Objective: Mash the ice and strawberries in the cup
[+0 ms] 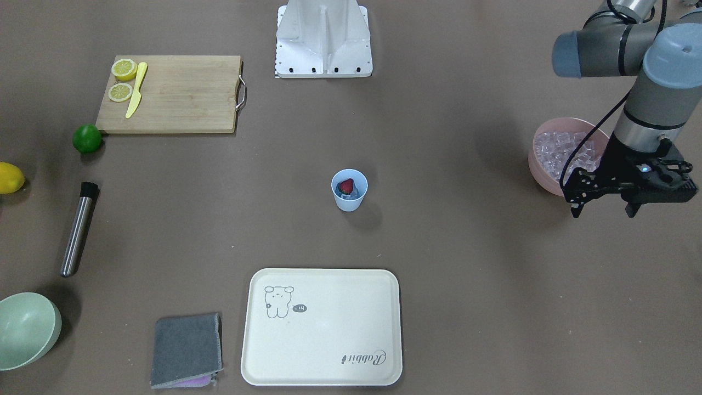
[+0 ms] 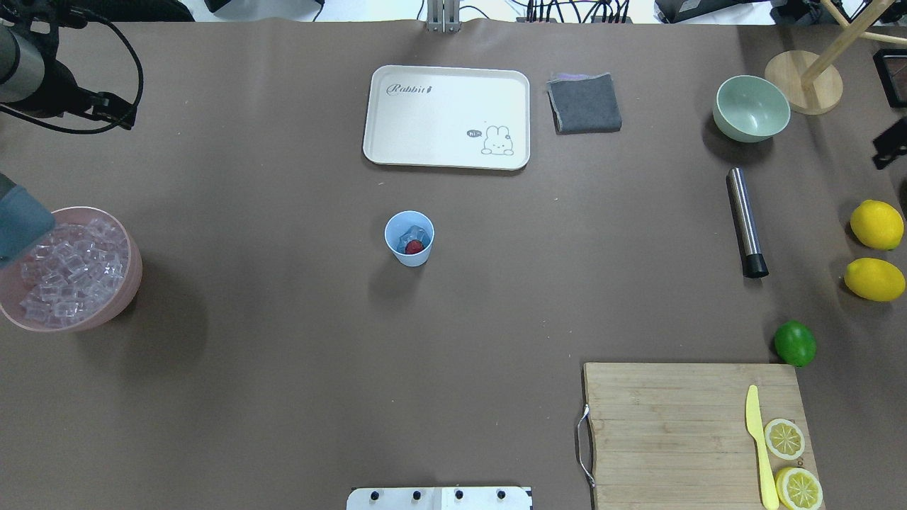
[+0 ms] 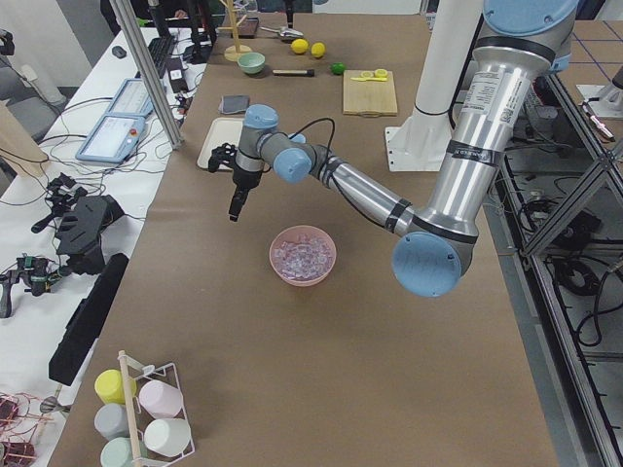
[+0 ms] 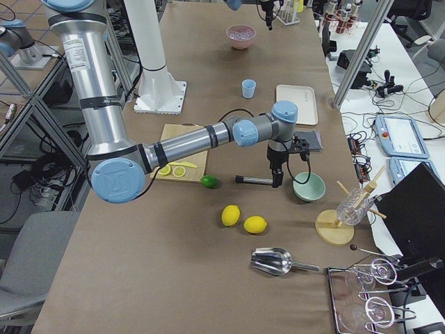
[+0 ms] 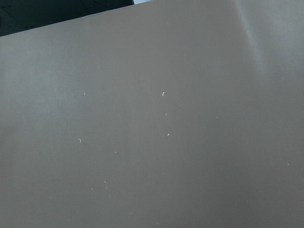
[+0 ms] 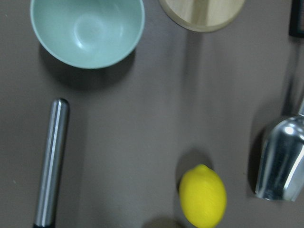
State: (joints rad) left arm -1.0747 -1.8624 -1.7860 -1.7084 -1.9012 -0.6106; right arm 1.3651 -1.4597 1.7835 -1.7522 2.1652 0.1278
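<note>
The light-blue cup (image 1: 349,192) stands upright mid-table, also in the overhead view (image 2: 409,239). A dark-red strawberry (image 1: 345,186) and some clear ice (image 2: 414,231) lie inside it. More ice cubes (image 1: 559,149) fill a pink bowl (image 2: 134,273). My left gripper (image 1: 603,210) hangs open and empty in the air beside the pink bowl, far from the cup. My right gripper (image 4: 277,179) hovers over the table near a steel muddler (image 2: 745,221); it is open.
A cream tray (image 2: 446,159) and a grey cloth (image 2: 584,103) lie beyond the cup. A pale green bowl (image 2: 751,110), two lemons (image 2: 876,224), a lime (image 2: 794,343) and a cutting board (image 2: 666,425) with lemon halves and a yellow knife are on the right. A metal scoop (image 6: 280,161) lies nearby.
</note>
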